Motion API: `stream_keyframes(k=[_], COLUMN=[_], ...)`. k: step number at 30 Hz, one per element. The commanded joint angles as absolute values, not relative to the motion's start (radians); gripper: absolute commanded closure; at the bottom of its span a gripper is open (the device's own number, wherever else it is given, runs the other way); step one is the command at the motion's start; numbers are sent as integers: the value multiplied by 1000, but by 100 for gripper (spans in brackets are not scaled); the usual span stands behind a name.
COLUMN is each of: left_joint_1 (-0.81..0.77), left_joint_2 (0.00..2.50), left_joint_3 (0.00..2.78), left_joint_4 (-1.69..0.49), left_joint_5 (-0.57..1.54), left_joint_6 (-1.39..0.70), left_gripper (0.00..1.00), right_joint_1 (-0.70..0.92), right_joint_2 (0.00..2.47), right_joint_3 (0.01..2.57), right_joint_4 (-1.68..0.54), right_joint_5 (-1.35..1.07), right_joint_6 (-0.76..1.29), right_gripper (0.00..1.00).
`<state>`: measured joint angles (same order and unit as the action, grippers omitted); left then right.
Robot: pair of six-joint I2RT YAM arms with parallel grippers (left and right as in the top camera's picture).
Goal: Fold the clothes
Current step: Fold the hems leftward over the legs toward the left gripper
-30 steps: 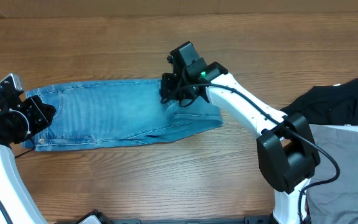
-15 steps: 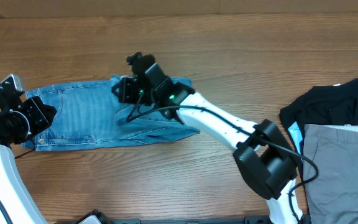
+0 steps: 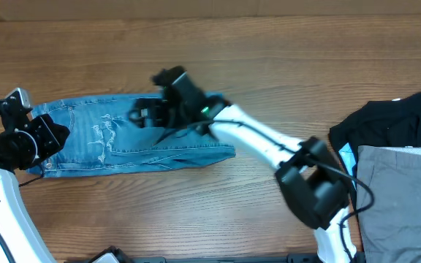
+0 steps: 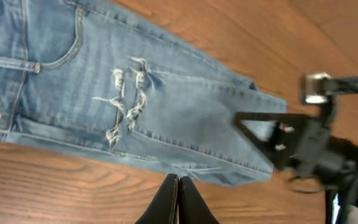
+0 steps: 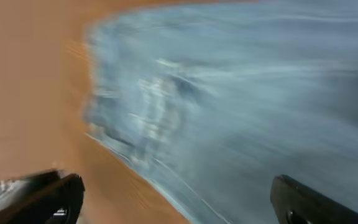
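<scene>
Right wrist view: the right gripper (image 5: 178, 198) hangs blurred over the jeans (image 5: 247, 93), jaws spread wide and empty. A second ago it was clamped at the far leg end; now it is mid-garment, with the legs doubled over leftward. The left gripper (image 4: 179, 196) is pinched closed near the waistband. The jeans lie flat on the wooden table (image 3: 196, 44).

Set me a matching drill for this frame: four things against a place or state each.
Things:
1. jeans
2. black garment
3. left fingers
4. right fingers

Place or state:
A. spread wide apart
B. at the right edge
C. shut together
D. lying left of centre

Pairs: 1-D, 2-B, 3-C, 4-A
</scene>
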<state>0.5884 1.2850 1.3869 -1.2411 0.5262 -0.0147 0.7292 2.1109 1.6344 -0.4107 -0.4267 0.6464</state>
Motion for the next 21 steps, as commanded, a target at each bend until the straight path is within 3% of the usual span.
stream_keyframes(k=[1, 3, 6, 12, 14, 16, 21], left_joint_1=[581, 581, 585, 673, 723, 772, 937], left_joint_2=[1278, 1285, 1324, 1581, 1686, 1770, 2011], left_joint_3=[1402, 1399, 1370, 1356, 1357, 1357, 1357], left_joint_4=[-1246, -1250, -1234, -1182, -1140, -1104, -879], left_joint_5=[472, 442, 357, 296, 301, 349, 616], left_joint_6=[16, 15, -31, -75, -77, -82, 27], left_gripper=[91, 83, 55, 36, 34, 22, 11], right_joint_1=[628, 579, 482, 403, 403, 403, 403], right_joint_2=[1951, 1908, 1891, 1878, 1872, 1868, 1868], right_joint_3=[1645, 1645, 1645, 1645, 1645, 1645, 1645], right_joint_4=[-611, -772, -1016, -1148, -1164, -1181, -1209], right_joint_5=[-351, -299, -293, -294, -297, -300, -308], right_joint_6=[382, 314, 286, 244, 234, 234, 234], right_gripper=[0, 0, 0, 0, 0, 0, 0])
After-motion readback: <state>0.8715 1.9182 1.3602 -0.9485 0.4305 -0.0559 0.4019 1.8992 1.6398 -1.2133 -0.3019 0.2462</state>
